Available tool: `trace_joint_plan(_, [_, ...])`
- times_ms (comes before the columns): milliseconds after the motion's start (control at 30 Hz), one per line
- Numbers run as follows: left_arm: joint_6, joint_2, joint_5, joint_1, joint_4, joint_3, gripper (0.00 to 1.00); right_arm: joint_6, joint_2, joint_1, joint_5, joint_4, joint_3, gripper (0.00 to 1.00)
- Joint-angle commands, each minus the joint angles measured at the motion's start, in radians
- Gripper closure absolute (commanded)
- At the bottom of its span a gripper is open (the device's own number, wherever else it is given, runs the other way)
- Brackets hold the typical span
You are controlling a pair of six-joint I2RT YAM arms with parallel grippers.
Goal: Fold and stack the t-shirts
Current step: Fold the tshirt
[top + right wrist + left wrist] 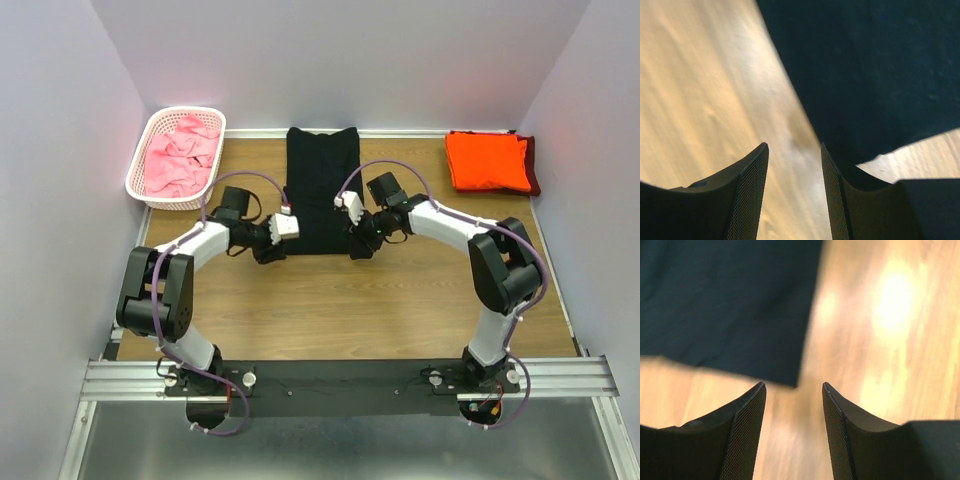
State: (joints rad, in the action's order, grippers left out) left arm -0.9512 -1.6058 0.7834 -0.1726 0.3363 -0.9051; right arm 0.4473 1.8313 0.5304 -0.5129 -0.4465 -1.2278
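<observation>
The black t-shirt is lying flat as a long strip on the bench — light, limp cloth, likely sagging wherever unsupported. The left claw and right claw are hovering apart and empty at its near hem corners — probably the best places to pinch.

Overhead view evenly lit, sharp; wrist views blurred (soft throughout), warm glare on the table.

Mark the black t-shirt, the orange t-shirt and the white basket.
black t-shirt [320, 190], top external view, middle of the cloth
orange t-shirt [487, 160], top external view, centre of its top
white basket [165, 201], top external view, its near wall
</observation>
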Motion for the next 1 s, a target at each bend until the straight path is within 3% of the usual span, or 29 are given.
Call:
trace_joint_plan(0, [-0.119,0.05,-0.131,-0.083,-0.06,0.038,0.42,0.082,0.042,0.009,0.119,0.031,0.011,0.46])
trace_joint_plan(300, [-0.132,-0.005,-0.219,-0.157,-0.088,0.018,0.4,0.125,0.069,0.01,0.18,0.072,0.053,0.46])
trace_joint_plan(633, [-0.17,-0.031,-0.26,-0.172,-0.066,-0.003,0.4,0.106,-0.081,0.01,0.116,0.065,0.05,0.44])
trace_joint_plan(967, [-0.166,-0.086,-0.299,-0.192,-0.048,-0.041,0.4,0.198,0.046,0.01,0.145,0.066,0.062,0.44])
